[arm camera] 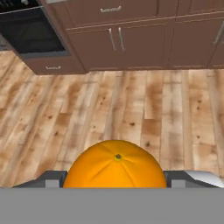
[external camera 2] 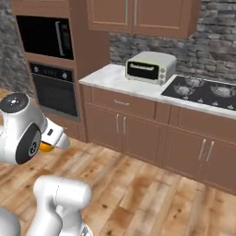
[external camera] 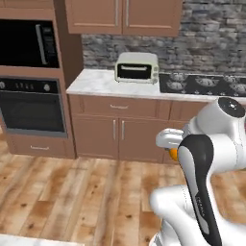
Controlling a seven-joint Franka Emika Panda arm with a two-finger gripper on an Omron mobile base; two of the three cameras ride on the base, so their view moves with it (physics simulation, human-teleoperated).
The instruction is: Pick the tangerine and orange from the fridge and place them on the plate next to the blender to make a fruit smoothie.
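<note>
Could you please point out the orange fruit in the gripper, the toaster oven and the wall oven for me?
Orange fruit (arm camera: 116, 165), hand view: on its top, just below the stem dimple.
Toaster oven (external camera: 137, 67), left base view: on its front.
Wall oven (external camera 2: 56, 91), right base view: on its dark door glass.

The floor (arm camera: 131, 105) was planked wood with a patchy, satin grain; the cabinets (external camera: 115, 134) were smooth matt brown wood with thin metal pulls. The counter (external camera 2: 115, 76) looked like polished pale marble, the wall (external camera 2: 216, 41) like rough grey stone. The orange fruit (arm camera: 116, 166) had a smooth, slightly glossy skin
</note>
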